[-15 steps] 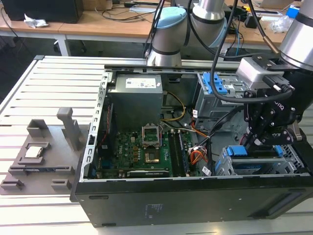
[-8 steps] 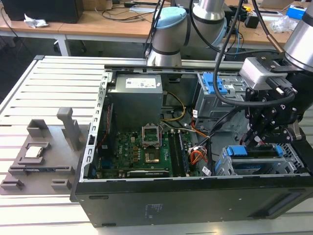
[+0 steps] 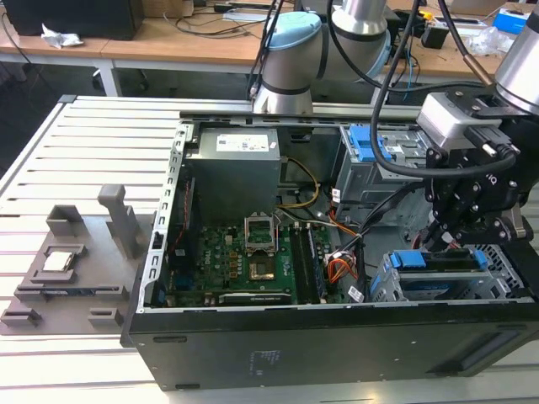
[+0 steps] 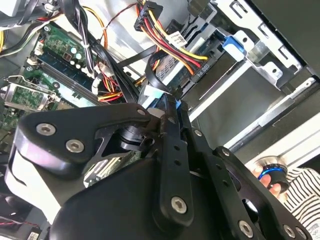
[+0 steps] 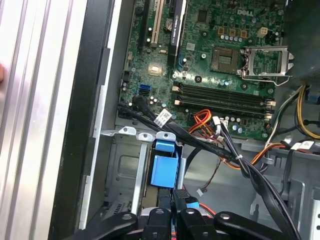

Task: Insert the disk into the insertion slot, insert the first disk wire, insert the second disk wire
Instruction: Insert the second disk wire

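Black gripper (image 5: 172, 207) linkages are crowding the foreground in both wrist views, with the fingertips pinching a black cable connector (image 5: 181, 196) at the blue-framed disk (image 3: 442, 271). In the exterior view the disk is sitting inside the insertion slot (image 3: 396, 290), the low perforated grey bay at the computer case's (image 3: 337, 353) corner on the exterior view's right. Bundled black and orange wires (image 5: 220, 147) are running from the green motherboard (image 3: 232, 265) toward the bay.
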Robot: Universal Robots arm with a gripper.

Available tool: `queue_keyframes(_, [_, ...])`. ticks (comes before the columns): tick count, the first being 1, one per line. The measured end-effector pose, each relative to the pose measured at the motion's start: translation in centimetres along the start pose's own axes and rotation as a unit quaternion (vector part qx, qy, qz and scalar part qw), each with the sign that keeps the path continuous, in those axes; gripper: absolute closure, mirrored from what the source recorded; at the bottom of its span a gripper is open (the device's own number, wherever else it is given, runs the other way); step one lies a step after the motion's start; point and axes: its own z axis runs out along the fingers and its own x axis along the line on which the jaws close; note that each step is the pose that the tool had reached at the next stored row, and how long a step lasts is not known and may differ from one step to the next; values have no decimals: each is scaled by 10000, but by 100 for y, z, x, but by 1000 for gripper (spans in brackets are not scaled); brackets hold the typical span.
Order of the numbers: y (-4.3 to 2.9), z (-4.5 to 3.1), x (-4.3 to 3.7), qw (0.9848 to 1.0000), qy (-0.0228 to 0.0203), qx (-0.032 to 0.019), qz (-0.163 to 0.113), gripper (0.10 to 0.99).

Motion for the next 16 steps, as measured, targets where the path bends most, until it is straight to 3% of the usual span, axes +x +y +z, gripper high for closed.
queue_keyframes(4, [0, -1, 0, 10000, 4, -1, 0, 929])
queue_keyframes(5, [0, -1, 0, 10000, 5, -1, 0, 863])
queue_keyframes(7, [-6, -8, -40, 10000, 74, -11, 4, 863])
queue_keyframes(11, [-16, -12, -112, 9999, 155, -24, 9, 863])
queue_keyframes(16, [-16, -12, -112, 9998, 177, -27, 10, 851])
